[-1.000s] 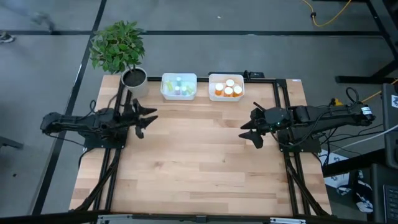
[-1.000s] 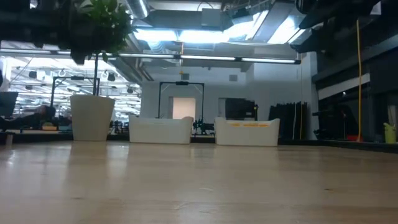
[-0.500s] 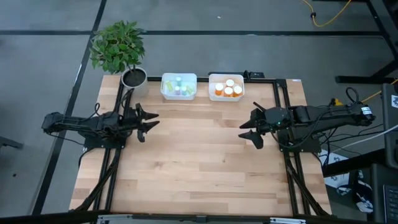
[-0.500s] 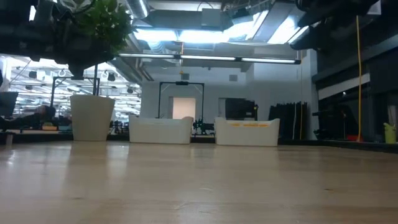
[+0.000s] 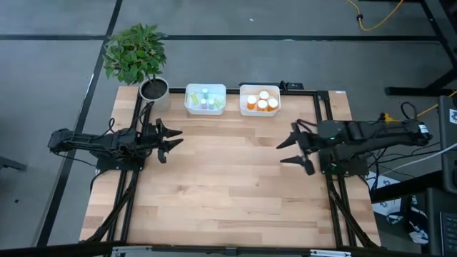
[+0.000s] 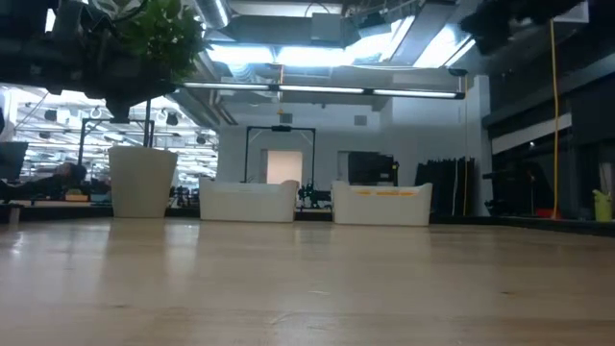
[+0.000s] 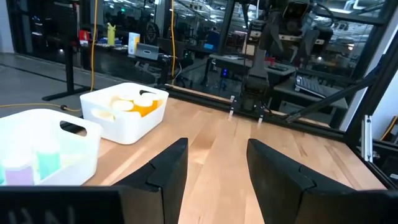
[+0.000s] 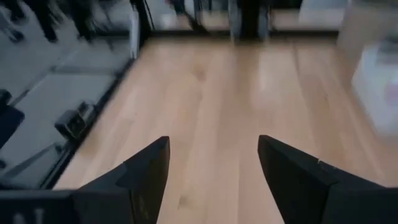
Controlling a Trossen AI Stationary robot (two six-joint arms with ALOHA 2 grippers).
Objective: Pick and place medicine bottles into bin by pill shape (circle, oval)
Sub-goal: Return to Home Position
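**Q:** Bottles first: how do they look, and where are they?

**A:** Four orange bottles [image 5: 261, 101] with round white caps sit packed together in the second bin [image 5: 259, 113] along from the plant pot [image 5: 153, 91]. The small bottles [image 5: 206, 100], pale green, bluish and purplish, are in the first bin [image 5: 206, 112], just beside the pot.

**Q:** What about edges and room to move?

**A:** Pot and both bins line the far edge of the worktop [image 5: 228, 185]. From that row the light wood planks run wide to the front edge.

**Q:** Which way do the bottles point?

**A:** The orange ones stand upright, long axis vertical, caps facing straight up. In the left wrist view the small ones look upright too, though they show less clearly.

**Q:** And the hands?

**A:** The left hand [image 5: 176, 137] hangs near the pot, a little toward the front edge from it, its fingers spread apart and holding nothing. The right hand [image 5: 280, 153] is well apart from the pot, across the worktop at the opposite side, fingers wide and also holding nothing. The two point toward each other.
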